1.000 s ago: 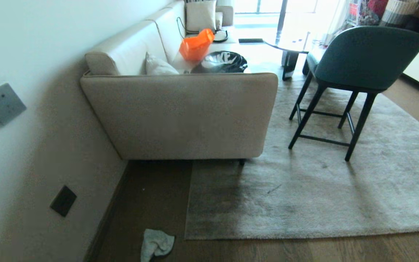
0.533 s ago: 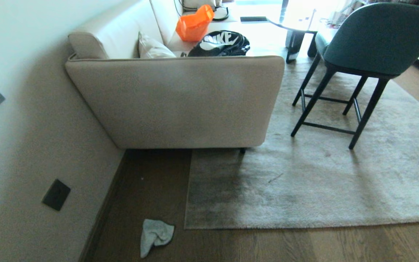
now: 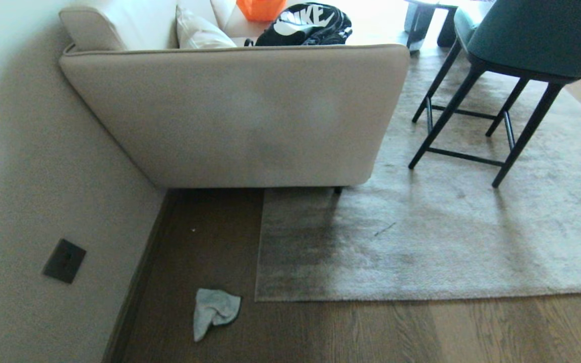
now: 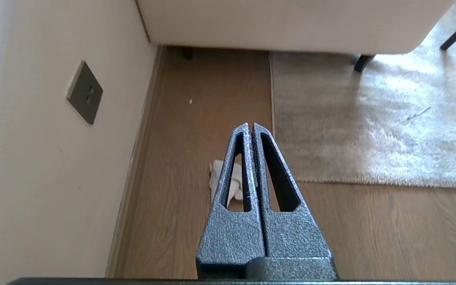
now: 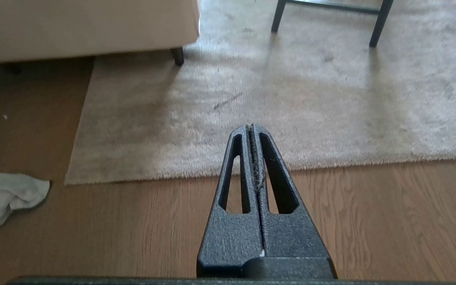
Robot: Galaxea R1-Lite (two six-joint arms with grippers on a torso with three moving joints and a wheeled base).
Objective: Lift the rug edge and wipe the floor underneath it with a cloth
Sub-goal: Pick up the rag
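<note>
The left gripper (image 4: 250,126) is fully closed, its fingers pressed together above the floor (image 4: 196,118). The cloth (image 4: 228,185) lies crumpled on the floor, partly hidden behind the fingers, near the rug edge (image 4: 272,118). A wall socket (image 4: 84,92) sits low on the wall (image 4: 34,158).

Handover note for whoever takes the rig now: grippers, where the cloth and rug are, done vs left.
Left gripper: fingers shut, empty, held above the floor with the cloth beneath it in the left wrist view.
Right gripper: fingers shut, empty, above the floor just short of the rug edge.
Neither arm shows in the head view.
Cloth: crumpled on the bare floor, just left of the rug corner, apart from it, near the wall.
Rug: flat, under the sofa leg and chair.
Done: nothing yet.
Left: pick up the cloth, lift the rug edge, wipe underneath.
</note>
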